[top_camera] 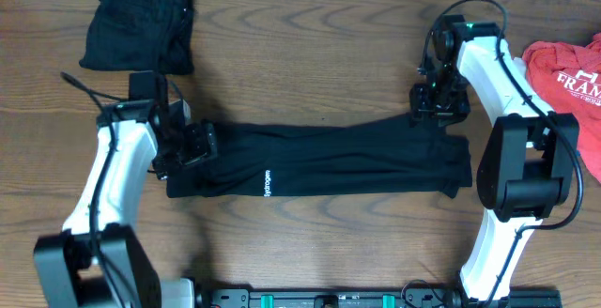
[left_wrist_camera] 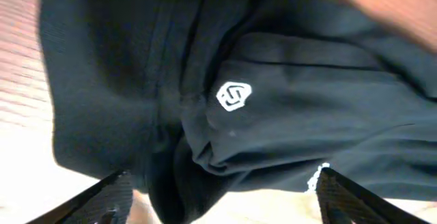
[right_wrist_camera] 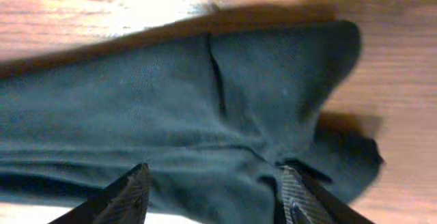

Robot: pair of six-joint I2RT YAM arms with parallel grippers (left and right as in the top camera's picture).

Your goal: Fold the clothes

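Clothes (top_camera: 319,158) sit in three places on the counter (top_camera: 310,54), and the job looks to be somewhere around its middle. At the far left corner a black pile (top_camera: 141,22) lies compact and squared off, which I take as a piece already folded. Across the centre stretches a long black top (top_camera: 376,148), doubled lengthwise into a narrow band with its white lettering (top_camera: 266,181) showing near the front edge. It lies flat on the wood and seems only part folded, since the band would need to be brought end over end before it matches the pile. At the right edge a red tee (top_camera: 568,69) with white letters lies loosely crumpled and looks untouched.

The left claw (top_camera: 191,146) is at the left end of the band. In the wrist view its fingers (left_wrist_camera: 102,198) stand wide apart over bunched cloth bearing a small white logo (left_wrist_camera: 234,95), and nothing is pinched between them. The right claw (top_camera: 437,101) is at the far right end of the band, and its fingers (right_wrist_camera: 130,191) are likewise apart above flat fabric, gripping nothing. Left to do, by my reading: the crosswise folds of this top, then the whole red tee
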